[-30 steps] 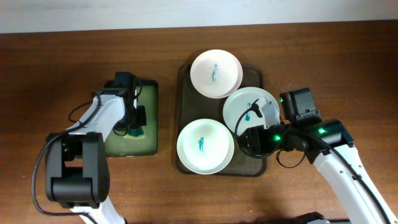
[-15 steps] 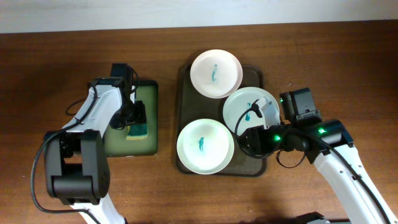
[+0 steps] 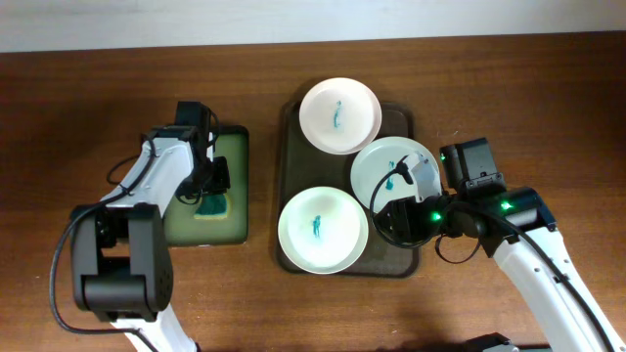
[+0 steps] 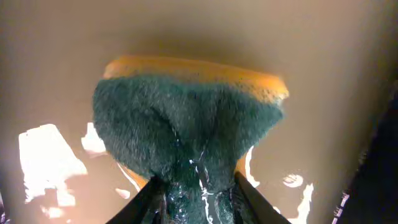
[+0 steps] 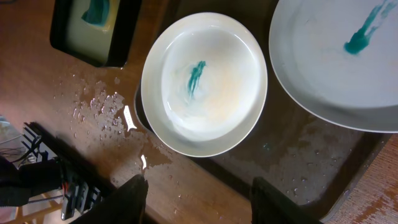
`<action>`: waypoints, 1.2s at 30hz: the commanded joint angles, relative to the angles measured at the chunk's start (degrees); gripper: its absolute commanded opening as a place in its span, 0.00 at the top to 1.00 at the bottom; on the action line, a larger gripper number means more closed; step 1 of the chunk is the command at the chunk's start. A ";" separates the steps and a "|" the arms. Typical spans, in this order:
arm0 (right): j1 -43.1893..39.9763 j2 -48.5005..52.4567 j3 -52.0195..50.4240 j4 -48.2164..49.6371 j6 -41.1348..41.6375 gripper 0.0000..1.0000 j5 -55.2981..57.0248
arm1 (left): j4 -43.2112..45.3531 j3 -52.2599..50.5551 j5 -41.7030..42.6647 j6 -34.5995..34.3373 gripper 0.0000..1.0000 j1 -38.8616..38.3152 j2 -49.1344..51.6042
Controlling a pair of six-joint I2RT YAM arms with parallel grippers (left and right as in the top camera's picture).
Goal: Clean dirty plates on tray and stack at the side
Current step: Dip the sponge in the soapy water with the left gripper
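Note:
Three white plates lie on the dark tray point(image 3: 290, 132), each with a teal smear: one at the back point(image 3: 339, 114), one at the right point(image 3: 389, 168), one at the front left point(image 3: 323, 229). My left gripper point(image 3: 211, 192) is over the small green-lined tray point(image 3: 238, 156), shut on a wet green and yellow sponge point(image 4: 186, 124); its jaws point(image 4: 196, 200) pinch the green side. My right gripper point(image 5: 202, 202) is open and empty above the big tray's front edge, near the front-left plate point(image 5: 204, 82). The right plate point(image 5: 342, 59) shows at the top right of that view.
The small tray with water in it stands left of the big tray and shows in the right wrist view point(image 5: 65, 28). Water drops lie on the wooden table point(image 5: 106, 106) between the trays. The big tray's floor point(image 5: 305, 155) is wet.
My left gripper has shifted slightly over the small tray, and the sponge's green side still shows from above. The right arm and the plates have not moved.

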 commanded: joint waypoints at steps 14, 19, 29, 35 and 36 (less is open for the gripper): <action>0.52 -0.22 0.48 -1.01 10.16 0.46 9.84 | -11.74 9.03 1.01 1.51 1.00 -1.38 -15.19; 0.52 -0.22 0.48 -1.05 10.14 0.46 9.81 | -11.78 9.03 1.05 1.51 1.00 -1.38 -15.28; 0.52 -0.22 0.48 -1.07 10.16 0.46 9.79 | -11.96 9.03 1.07 1.49 1.00 -1.38 -15.28; 0.52 -0.22 0.48 -1.05 10.16 0.46 9.81 | -11.93 9.03 1.05 1.49 1.00 -1.38 -15.28; 0.52 -0.22 0.48 -1.05 10.16 0.46 9.81 | -11.93 9.03 1.05 1.49 1.00 -1.38 -15.28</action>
